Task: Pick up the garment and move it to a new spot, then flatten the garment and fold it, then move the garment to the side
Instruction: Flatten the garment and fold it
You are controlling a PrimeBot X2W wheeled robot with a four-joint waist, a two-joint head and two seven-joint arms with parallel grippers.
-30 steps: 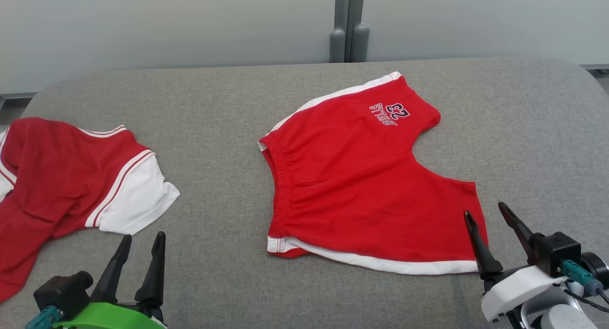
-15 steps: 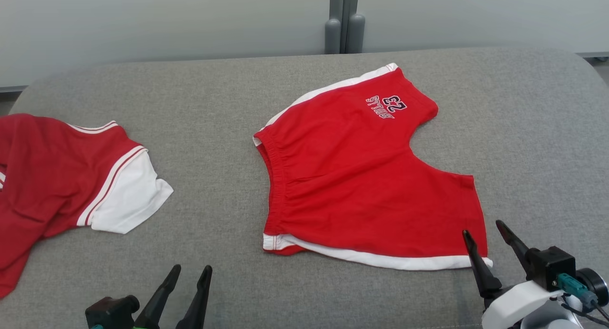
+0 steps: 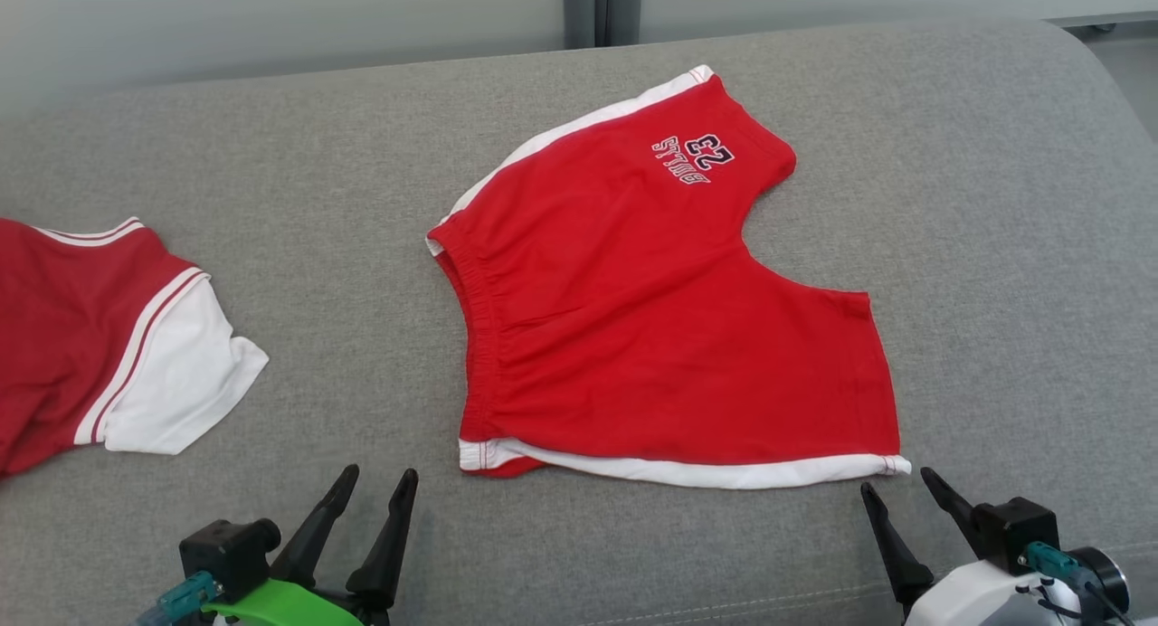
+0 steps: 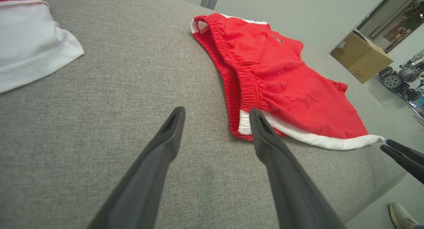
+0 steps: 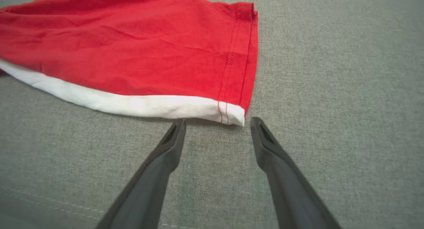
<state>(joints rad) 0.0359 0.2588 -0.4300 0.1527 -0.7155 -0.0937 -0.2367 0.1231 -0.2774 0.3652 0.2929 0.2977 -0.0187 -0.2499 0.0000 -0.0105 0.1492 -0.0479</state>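
The red shorts [image 3: 651, 309] lie flat on your grey cushion [image 3: 995, 201], their white hem [image 3: 688, 472] nearest you, running left to right. Your right gripper [image 3: 894, 479], spread and empty, sits at the near right corner, perhaps touching. The left gripper [image 3: 380, 472], also spread and empty, sits farther off.

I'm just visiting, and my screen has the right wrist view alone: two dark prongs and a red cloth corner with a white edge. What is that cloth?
Observer: It is a pair of red shorts, spread flat on a grey cushion.
Visitor: Is anything else lying there?
Observer: Yes, a second red and white garment lies toward the robot's left.
Visitor: What is the other arm doing?
Observer: The left jaws stand open near the shorts' waistband corner. In the head view they are not touching it.
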